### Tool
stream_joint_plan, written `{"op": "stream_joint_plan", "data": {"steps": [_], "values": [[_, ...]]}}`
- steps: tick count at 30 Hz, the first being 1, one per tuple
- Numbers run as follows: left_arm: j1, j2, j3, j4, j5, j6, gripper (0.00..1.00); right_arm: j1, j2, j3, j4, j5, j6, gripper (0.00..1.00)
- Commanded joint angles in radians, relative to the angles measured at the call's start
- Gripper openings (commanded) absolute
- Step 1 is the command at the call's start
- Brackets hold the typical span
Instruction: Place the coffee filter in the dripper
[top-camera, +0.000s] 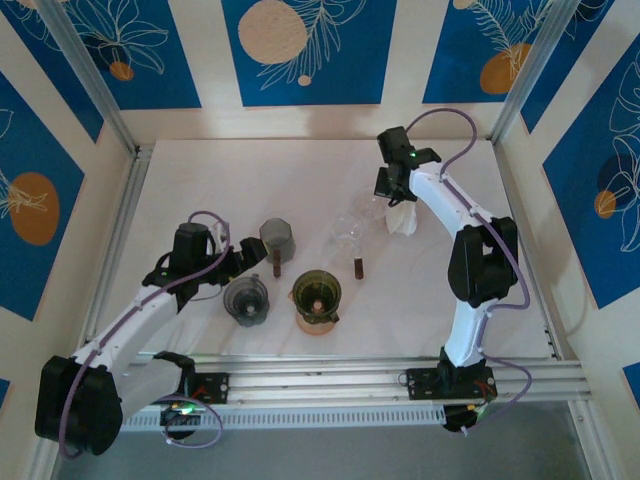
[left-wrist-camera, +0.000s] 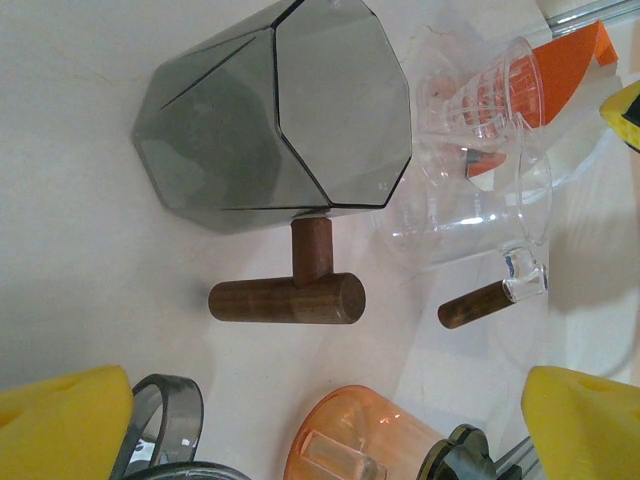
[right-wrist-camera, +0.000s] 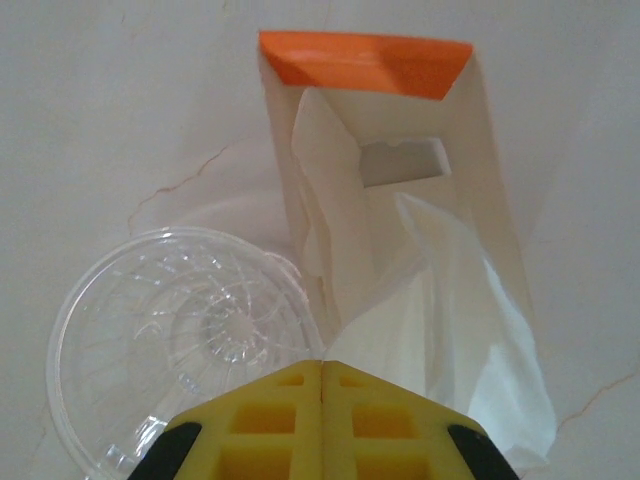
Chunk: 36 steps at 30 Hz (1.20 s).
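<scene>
At the table's far right: white coffee filters (right-wrist-camera: 470, 330) sagged from their orange-topped holder (right-wrist-camera: 365, 60), outside any dripper.
Clear dripper (right-wrist-camera: 185, 330): stood just beside the holder, with no paper in it.
Right gripper (right-wrist-camera: 322, 385): yellow fingers were pressed together over the filters' near edge; I couldn't tell whether any paper was pinched.
Left gripper (top-camera: 258, 258): fingers (left-wrist-camera: 65, 425) were spread wide, facing the grey jug (left-wrist-camera: 275, 115) and its wooden handle (left-wrist-camera: 290, 298).

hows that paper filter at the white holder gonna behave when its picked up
Probably floppy: the paper filter sags and creases where it spills from the holder. It looks thin and slightly translucent, so likely very light and easy to crumple or tear. It may snag on the holder's cutout.
</scene>
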Motion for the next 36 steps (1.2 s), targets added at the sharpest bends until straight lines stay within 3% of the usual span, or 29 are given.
{"op": "stream_joint_plan", "data": {"steps": [1,3,9,12,14,17,20,24,31,33,36], "values": [[-0.010,0.002,0.025,0.006,0.017,-0.008,1.00,0.012,-0.008,0.044,-0.059,0.059,-0.013,0.00],[-0.010,0.004,0.025,0.005,0.017,-0.006,1.00,-0.007,-0.028,0.009,-0.015,-0.036,-0.005,0.00],[-0.010,0.007,0.024,0.009,0.018,-0.013,1.00,0.010,-0.021,0.024,-0.028,0.025,-0.014,0.00],[-0.010,0.005,0.025,0.009,0.017,-0.013,1.00,-0.009,-0.034,0.000,0.008,-0.058,-0.009,0.00],[-0.010,0.003,0.024,0.006,0.017,-0.013,1.00,0.007,-0.040,0.001,-0.007,0.044,-0.008,0.00],[-0.011,0.000,0.025,0.006,0.015,-0.013,1.00,0.000,-0.039,0.009,-0.018,-0.013,0.008,0.00],[-0.010,0.004,0.025,0.007,0.015,-0.014,1.00,0.006,-0.011,0.056,-0.080,0.092,0.010,0.00],[-0.010,0.003,0.027,0.003,0.018,-0.015,1.00,-0.035,-0.035,0.017,-0.033,-0.078,0.053,0.00],[-0.010,0.002,0.027,0.002,0.015,-0.018,1.00,-0.031,-0.008,0.049,-0.062,-0.040,0.016,0.01],[-0.010,0.005,0.026,0.005,0.015,-0.021,1.00,-0.030,-0.004,0.050,-0.061,-0.047,0.014,0.12],[-0.010,0.008,0.025,0.008,0.019,-0.026,1.00,-0.023,-0.016,0.042,-0.044,-0.047,0.009,0.36]]}}
